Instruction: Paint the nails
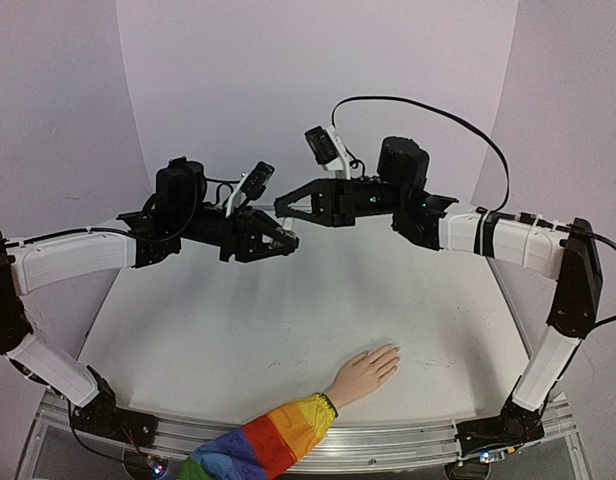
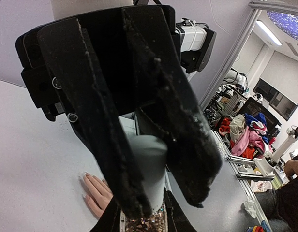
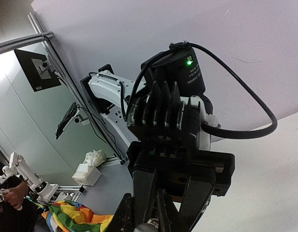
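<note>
A flesh-coloured hand point(image 1: 366, 372) with a rainbow-striped sleeve point(image 1: 263, 445) lies palm down near the table's front edge. Its nails point(image 1: 392, 351) point right; in the left wrist view the nails point(image 2: 86, 175) are small and pale. High above the table's back, both grippers meet at a small polish bottle. My left gripper point(image 1: 291, 240) is shut on its glittery body. My right gripper point(image 1: 281, 208) is at the grey cap, with one dark finger on each side. In the right wrist view only a grey bit of the bottle point(image 3: 143, 228) shows.
The white table point(image 1: 238, 330) is walled by pale purple backdrop panels on three sides. A metal rail point(image 1: 408, 440) runs along its front edge. Beyond the table lie a pile of clothes point(image 2: 243, 135) and a white box point(image 3: 87, 175).
</note>
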{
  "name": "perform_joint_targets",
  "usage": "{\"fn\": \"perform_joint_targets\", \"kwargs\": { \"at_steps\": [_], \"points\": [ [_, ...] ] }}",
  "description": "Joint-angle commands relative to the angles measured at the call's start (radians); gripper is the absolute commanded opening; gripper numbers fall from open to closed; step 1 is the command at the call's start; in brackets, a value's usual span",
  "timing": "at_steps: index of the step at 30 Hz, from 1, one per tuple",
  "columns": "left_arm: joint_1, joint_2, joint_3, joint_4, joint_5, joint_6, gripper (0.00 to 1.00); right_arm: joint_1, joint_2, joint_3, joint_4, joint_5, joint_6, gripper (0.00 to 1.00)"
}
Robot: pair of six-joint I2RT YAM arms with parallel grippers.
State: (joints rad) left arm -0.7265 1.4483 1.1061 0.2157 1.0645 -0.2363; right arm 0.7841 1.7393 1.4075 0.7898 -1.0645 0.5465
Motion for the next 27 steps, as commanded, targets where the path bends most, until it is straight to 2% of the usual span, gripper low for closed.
{"fn": "perform_joint_targets", "kwargs": {
  "at_steps": [1,3,7,9,11,13,16,18,20,25,27],
  "points": [
    [0.001,-0.006,0.070,0.051,0.003,0.002,0.00,0.016,0.011,0.039,0.062,-0.039,-0.001,0.06],
    [0.001,-0.008,0.071,0.051,-0.005,0.006,0.00,0.018,0.009,0.030,0.062,-0.034,-0.002,0.00],
    [0.002,-0.032,0.061,0.051,-0.084,0.021,0.00,0.020,-0.007,0.002,0.062,0.008,-0.012,0.00],
    [0.001,-0.055,0.045,0.051,-0.236,0.034,0.00,0.026,-0.024,-0.021,0.058,0.073,-0.017,0.00],
    [0.001,-0.084,0.018,0.051,-0.463,0.065,0.00,0.034,-0.046,-0.048,0.020,0.202,-0.024,0.00],
    [-0.004,-0.105,-0.004,0.051,-0.717,0.117,0.00,0.060,-0.063,-0.054,-0.085,0.425,-0.049,0.00],
    [-0.038,-0.084,0.008,0.056,-1.008,0.259,0.00,0.204,-0.044,0.073,-0.391,1.005,-0.086,0.00],
    [-0.048,-0.040,0.046,0.062,-1.115,0.295,0.00,0.275,-0.018,0.119,-0.495,1.338,0.020,0.00],
    [-0.053,-0.009,0.066,0.098,-1.138,0.293,0.00,0.305,0.000,0.119,-0.498,1.402,0.071,0.00],
    [-0.072,0.023,0.067,0.134,-1.076,0.289,0.00,0.308,0.006,0.168,-0.526,1.393,0.069,0.02],
    [-0.073,0.010,0.036,0.133,-1.068,0.282,0.00,0.300,-0.013,0.180,-0.520,1.387,0.024,0.19]
  ]
}}
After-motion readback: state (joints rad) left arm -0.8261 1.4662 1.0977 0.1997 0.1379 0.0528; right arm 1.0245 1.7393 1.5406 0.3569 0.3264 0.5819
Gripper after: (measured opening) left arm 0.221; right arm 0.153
